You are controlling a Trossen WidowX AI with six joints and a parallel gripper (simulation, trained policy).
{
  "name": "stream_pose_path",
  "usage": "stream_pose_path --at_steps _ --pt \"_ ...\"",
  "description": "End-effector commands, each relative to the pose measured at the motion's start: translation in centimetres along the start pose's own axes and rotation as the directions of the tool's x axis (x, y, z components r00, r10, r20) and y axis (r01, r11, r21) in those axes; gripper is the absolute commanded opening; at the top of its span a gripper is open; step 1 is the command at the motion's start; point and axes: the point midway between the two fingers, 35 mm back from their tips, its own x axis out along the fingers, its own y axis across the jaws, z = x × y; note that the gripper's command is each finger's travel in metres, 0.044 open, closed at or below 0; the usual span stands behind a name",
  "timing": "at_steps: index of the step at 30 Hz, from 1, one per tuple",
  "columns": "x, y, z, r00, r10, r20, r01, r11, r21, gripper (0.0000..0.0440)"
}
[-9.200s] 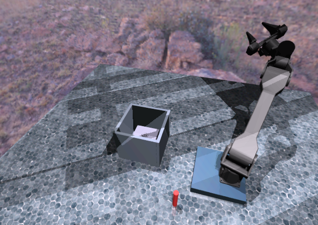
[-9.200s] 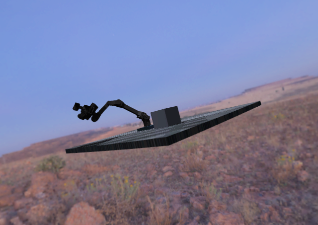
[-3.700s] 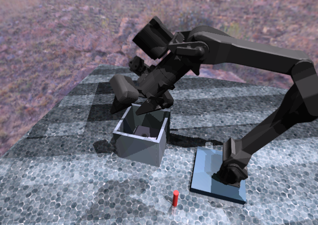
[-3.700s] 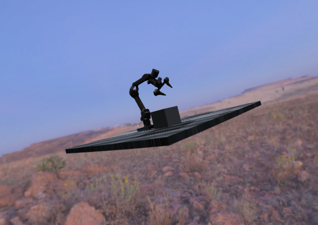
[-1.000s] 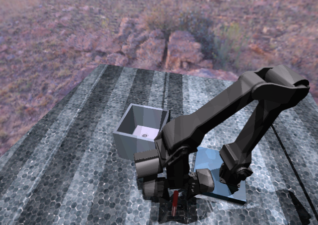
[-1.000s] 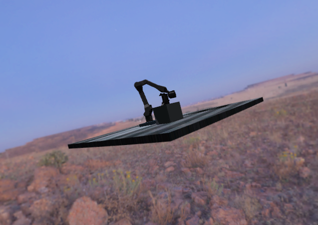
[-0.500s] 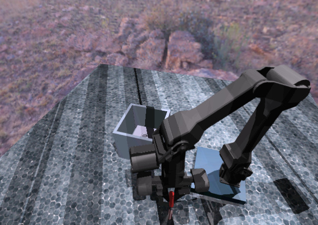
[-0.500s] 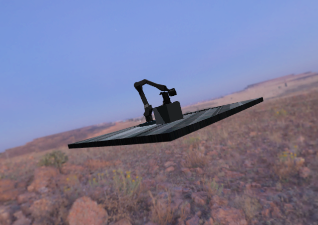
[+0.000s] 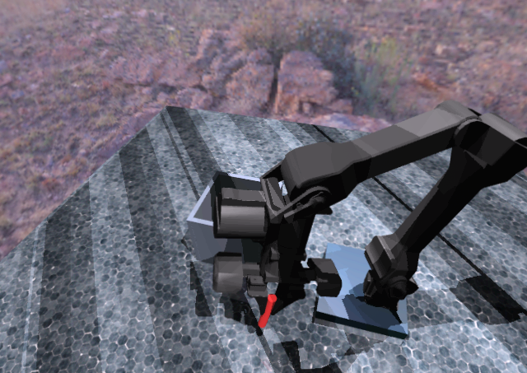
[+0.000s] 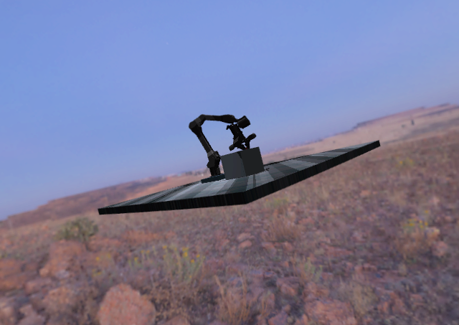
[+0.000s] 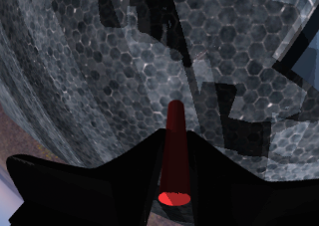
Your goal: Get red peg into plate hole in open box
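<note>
My gripper is shut on the red peg. In the wrist view the peg lies between both dark fingertips, its near end bright red and its far end sticking out beyond them. In the top view the peg leans and appears held above the table. The open grey box stands behind and left of the gripper in the top view. The arm covers much of the box, and the bottom plate and its hole are hidden.
The arm's base stands on a blue slab to the right of the gripper in the top view. The box's raised walls are beside the wrist in that view. The patterned table top has visible outer edges.
</note>
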Motion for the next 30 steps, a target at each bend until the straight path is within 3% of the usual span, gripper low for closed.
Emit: stream_pose_path --at_steps 1,15,30 --pt "-1.7 0.6 0.3 0.999 0.044 0.010 -0.044 0.999 -0.019 0.0000" --pt "-8.4 2.7 4.0 0.973 0.179 0.144 -0.176 0.984 -0.034 0.0000" --pt "-10.7 2.5 9.7 0.955 0.125 0.270 -0.142 0.989 0.045 0.0000"
